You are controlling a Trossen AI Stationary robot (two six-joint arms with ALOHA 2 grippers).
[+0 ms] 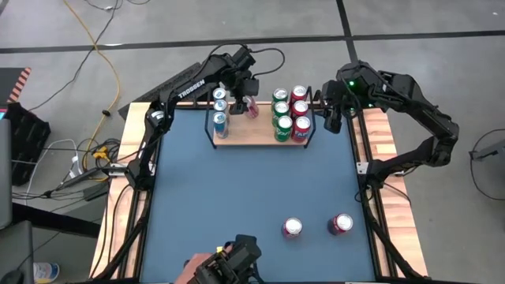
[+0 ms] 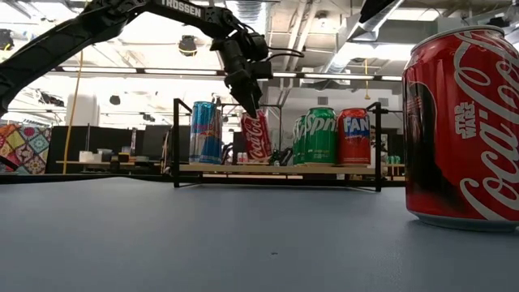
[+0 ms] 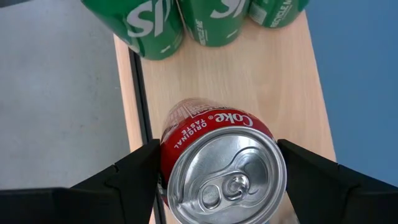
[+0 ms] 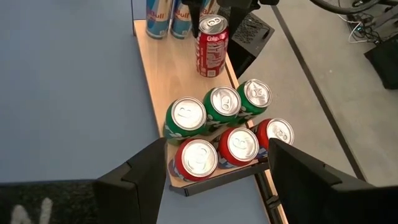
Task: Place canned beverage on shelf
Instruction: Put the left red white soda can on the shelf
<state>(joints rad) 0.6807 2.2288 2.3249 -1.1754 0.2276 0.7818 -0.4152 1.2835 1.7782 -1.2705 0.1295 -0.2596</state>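
The shelf is a light-wood board with black wire ends, standing at the table's far side. Blue cans stand at its left end, and green and red cans at its right end. My left gripper is over the shelf's middle, shut on a red Coke can. My right gripper hangs open and empty just right of the shelf; the green and red cans show below it. My left gripper pinches the Coke can's wall just under its top rim between its two fingers, one on each side. The fingers come from above, slanting down. The can is tilted, and its lower end is at or just above the board near the board's far edge.
Two red cans stand on the blue table near the front right; one looms at the right of the low view. A dark device sits at the near edge. The board between the can groups is bare.
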